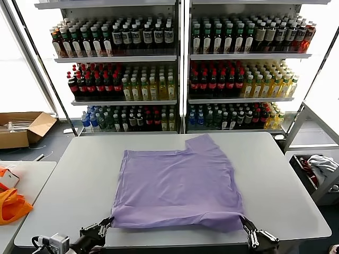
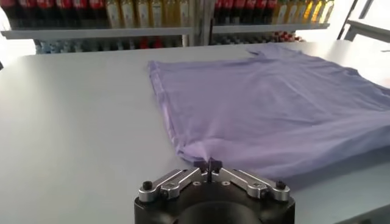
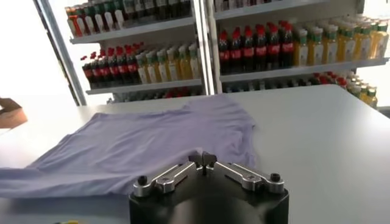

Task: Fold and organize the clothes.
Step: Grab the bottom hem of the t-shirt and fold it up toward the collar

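- The T-shirt (image 1: 177, 185) is lying on the grey surface (image 1: 79, 174) with its near hem held up between the grippers, spread across the middle and reaching down to the near edge, with one sleeve (image 1: 204, 144) pointing toward the far edge.
- The left gripper (image 1: 107, 223) is raised above the near edge, at the shirt's near-left corner; in the left wrist view its fingers (image 2: 208, 164) are pressed together with the shirt's corner (image 2: 201, 149) right at their tips.
- The right gripper (image 1: 247, 226) is raised above the near edge, holding up the shirt's near-right corner; in the right wrist view its fingers (image 3: 206, 159) are closed together, touching the hem there.
- Shelves (image 1: 175, 58) of bottles are standing beyond the far edge.
- An orange cloth (image 1: 11, 205) is lying on a side table to the left, and a cardboard box (image 1: 24, 128) is sitting on the floor behind it.
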Available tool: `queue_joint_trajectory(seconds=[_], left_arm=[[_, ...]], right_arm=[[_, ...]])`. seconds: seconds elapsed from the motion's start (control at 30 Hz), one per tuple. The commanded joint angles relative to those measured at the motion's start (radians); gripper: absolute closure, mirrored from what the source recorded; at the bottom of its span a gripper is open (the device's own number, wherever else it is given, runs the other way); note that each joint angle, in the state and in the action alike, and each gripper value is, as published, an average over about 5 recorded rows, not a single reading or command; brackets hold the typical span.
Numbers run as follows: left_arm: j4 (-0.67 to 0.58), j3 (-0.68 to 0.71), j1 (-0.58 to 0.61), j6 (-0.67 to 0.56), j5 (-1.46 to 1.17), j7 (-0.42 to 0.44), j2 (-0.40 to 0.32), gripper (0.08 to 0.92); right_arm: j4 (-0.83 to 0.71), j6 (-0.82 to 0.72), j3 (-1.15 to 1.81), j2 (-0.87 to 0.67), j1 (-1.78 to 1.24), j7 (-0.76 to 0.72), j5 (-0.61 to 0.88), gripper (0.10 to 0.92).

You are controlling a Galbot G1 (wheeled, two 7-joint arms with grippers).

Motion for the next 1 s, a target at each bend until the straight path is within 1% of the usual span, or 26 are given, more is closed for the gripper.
queue_joint_trajectory(seconds=[0.03,0.2,0.43,0.57,0.7,0.8,0.87,1.0], left_arm=[[0.086,0.064,-0.196,0.026,-0.142,0.002,0.118,0.911],[0.15,0.104,-0.314,0.026,-0.17,0.001,0.135,0.911],[0.258,0.174,-0.469,0.026,-0.188,0.001,0.153,0.911],[0.34,0.233,-0.552,0.026,-0.184,0.001,0.146,0.911],[0.417,0.296,-0.619,0.025,-0.179,-0.012,0.124,0.911],[0.449,0.314,-0.648,0.025,-0.178,-0.036,0.101,0.9],[0.454,0.306,-0.65,0.025,-0.178,-0.052,0.089,0.866],[0.428,0.257,-0.605,0.025,-0.175,-0.067,0.083,0.758]], right_arm=[[-0.084,-0.02,-0.107,-0.053,0.305,0.128,0.041,0.918],[-0.153,-0.021,-0.14,-0.094,0.415,0.156,0.075,0.918],[-0.243,-0.026,-0.201,-0.133,0.508,0.164,0.08,0.918],[-0.318,-0.042,-0.275,-0.128,0.582,0.172,0.067,0.918],[-0.421,-0.067,-0.363,-0.103,0.663,0.168,0.013,0.91],[-0.469,-0.084,-0.4,-0.078,0.7,0.163,-0.027,0.852],[-0.475,-0.088,-0.406,-0.069,0.707,0.166,-0.034,0.793],[-0.436,-0.102,-0.373,-0.075,0.673,0.167,-0.044,0.68]])
